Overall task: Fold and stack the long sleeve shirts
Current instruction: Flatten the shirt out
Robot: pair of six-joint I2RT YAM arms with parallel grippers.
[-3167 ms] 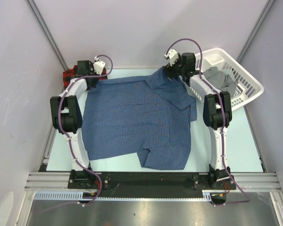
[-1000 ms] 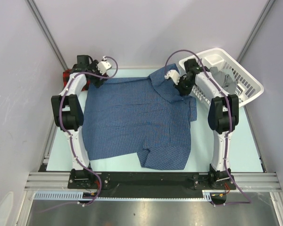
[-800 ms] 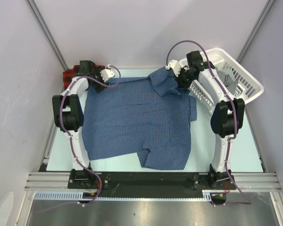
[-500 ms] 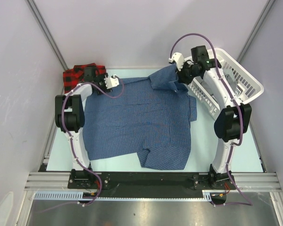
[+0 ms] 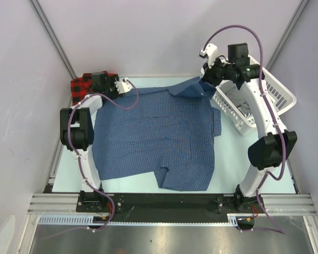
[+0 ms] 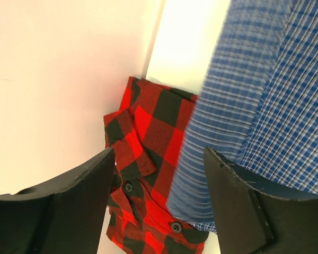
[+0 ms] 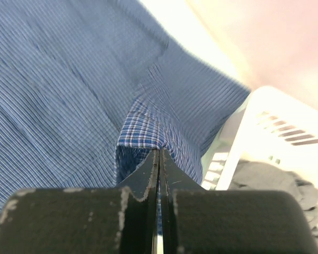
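R gripper pinched shut on blue shirt fabric at counter far-right corner, raised beside basket, prob. to tension it flat for folding. L gripper spread apart at far-left corner, over red plaid shirt, likely the stack base.

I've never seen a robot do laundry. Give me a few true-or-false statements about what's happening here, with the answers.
1. The right gripper is pinching a fold of the dark blue checked cloth shirt. True.
2. The left gripper is clamped on the red-and-black plaid flannel shirt. False: its fingers stand wide apart, gripping nothing.
3. The white plastic laundry basket has a grey garment in it. True.
4. The plaid shirt lies inside the basket. False: it lies at the far left corner of the table, beside the wall.
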